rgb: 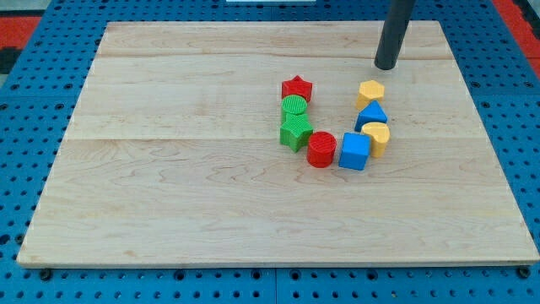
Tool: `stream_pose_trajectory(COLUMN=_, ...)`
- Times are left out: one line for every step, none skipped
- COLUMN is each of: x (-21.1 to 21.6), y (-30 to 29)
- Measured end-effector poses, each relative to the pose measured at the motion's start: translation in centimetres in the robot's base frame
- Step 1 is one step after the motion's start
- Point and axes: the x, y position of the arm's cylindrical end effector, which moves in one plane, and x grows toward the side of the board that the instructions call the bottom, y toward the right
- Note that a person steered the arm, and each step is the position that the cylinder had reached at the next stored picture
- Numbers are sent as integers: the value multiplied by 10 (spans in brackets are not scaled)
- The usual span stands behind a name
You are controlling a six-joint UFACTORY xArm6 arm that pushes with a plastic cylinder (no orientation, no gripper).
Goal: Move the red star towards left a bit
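You are looking at a pale wooden bench that fills most of the view, resting on a blue perforated base. The dark rod comes down from the view's top right, and its lower end, what the rig calls my tip, sits on the board near the top edge. There is no gripper here, so you have nothing released, clenched or grasping to check; the rod touches no block.

The blocks form a loose U just right of the board's centre. At the bottom of the U you see a blue cube, touching a red cylinder on its left. Up the left arm sits a green star-like block, with a green cylinder pressed against its upper side, and the red star at the top, touching that green cylinder. Up the right arm you find a yellow heart-like block against the blue cube's upper right, then a blue triangle, then a yellow hexagon at the top.

The red star lies to the view's left of my tip and a little lower, well apart from it, with the yellow hexagon sitting nearer the tip, just below it
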Motion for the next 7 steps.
stream_pose_trajectory(x=0, y=0)
stream_pose_trajectory(x=4, y=-9)
stream_pose_trajectory(x=26, y=-24)
stream_pose_trajectory(x=30, y=-41)
stream_pose_trajectory(x=31, y=-65)
stream_pose_trajectory(x=41, y=-79)
stream_pose_trajectory(x=49, y=-92)
